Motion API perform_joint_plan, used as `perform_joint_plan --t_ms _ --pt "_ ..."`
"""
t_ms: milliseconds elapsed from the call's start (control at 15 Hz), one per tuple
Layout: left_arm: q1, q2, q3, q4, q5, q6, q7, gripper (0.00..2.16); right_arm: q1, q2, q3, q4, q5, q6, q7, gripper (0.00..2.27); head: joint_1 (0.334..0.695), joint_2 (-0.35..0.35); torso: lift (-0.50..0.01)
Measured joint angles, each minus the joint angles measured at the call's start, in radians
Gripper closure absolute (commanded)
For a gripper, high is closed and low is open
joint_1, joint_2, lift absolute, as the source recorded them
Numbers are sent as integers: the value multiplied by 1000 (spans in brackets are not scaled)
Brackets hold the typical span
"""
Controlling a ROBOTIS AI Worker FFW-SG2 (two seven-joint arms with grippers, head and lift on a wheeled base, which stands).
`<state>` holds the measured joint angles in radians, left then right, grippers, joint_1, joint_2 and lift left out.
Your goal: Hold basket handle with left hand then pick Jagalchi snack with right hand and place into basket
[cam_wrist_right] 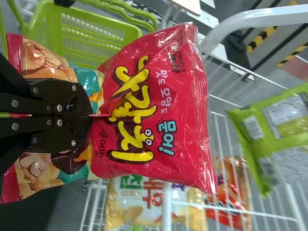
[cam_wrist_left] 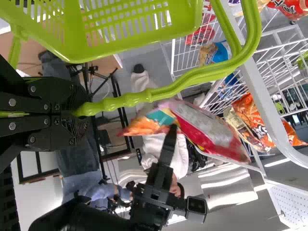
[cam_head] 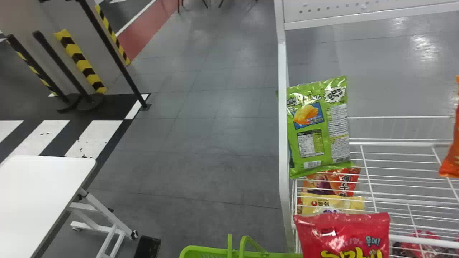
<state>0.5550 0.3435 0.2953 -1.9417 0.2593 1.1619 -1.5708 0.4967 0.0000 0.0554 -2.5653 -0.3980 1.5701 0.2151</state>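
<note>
In the head view the red Jagalchi snack (cam_head: pixel 342 233) is at the bottom edge over the shelf's front corner, just right of the green basket (cam_head: pixel 211 252). The right wrist view has my right gripper (cam_wrist_right: pixel 91 115) shut on the middle of the red snack bag (cam_wrist_right: pixel 159 110), with the basket (cam_wrist_right: pixel 91 36) beyond it. Seen from the left wrist, my left gripper (cam_wrist_left: pixel 79 109) is shut on the green basket handle (cam_wrist_left: pixel 183 86), and the basket (cam_wrist_left: pixel 130 41) hangs from it. Farther off there, the other arm holds the snack bag (cam_wrist_left: pixel 207 127).
A white wire shelf (cam_head: pixel 401 186) stands on the right. On it are a green snack bag (cam_head: pixel 319 125), a yellow bag (cam_head: pixel 331 203) and an orange bag (cam_head: pixel 452 147) at the far right. A white table (cam_head: pixel 43 193) is at the left.
</note>
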Motion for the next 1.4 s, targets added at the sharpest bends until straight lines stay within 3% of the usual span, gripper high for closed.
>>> perform_joint_plan --t_ms 667,867,933,1000,1067,1400 --pt "14 1 13 -14 0 3 0 2142 -97 0 184 281 -2 0 -7 2236 695 350 -9" --pt "16 2 17 -14 1 3 0 2142 -122 0 235 382 1 -107 3 2175 695 350 -9" --pt "16 2 18 -14 1 3 0 2142 -129 0 249 410 -1 -179 18 1882 695 350 -9" --pt "16 2 19 -14 2 3 0 2142 -133 0 262 434 -3 -257 25 856 695 350 -9" --pt "17 2 20 -14 2 3 0 2142 -133 0 269 449 -5 -313 27 -2 695 350 -9" --pt "18 5 22 -13 3 3 0 2142 -140 0 274 459 -11 -256 25 56 695 350 -9"
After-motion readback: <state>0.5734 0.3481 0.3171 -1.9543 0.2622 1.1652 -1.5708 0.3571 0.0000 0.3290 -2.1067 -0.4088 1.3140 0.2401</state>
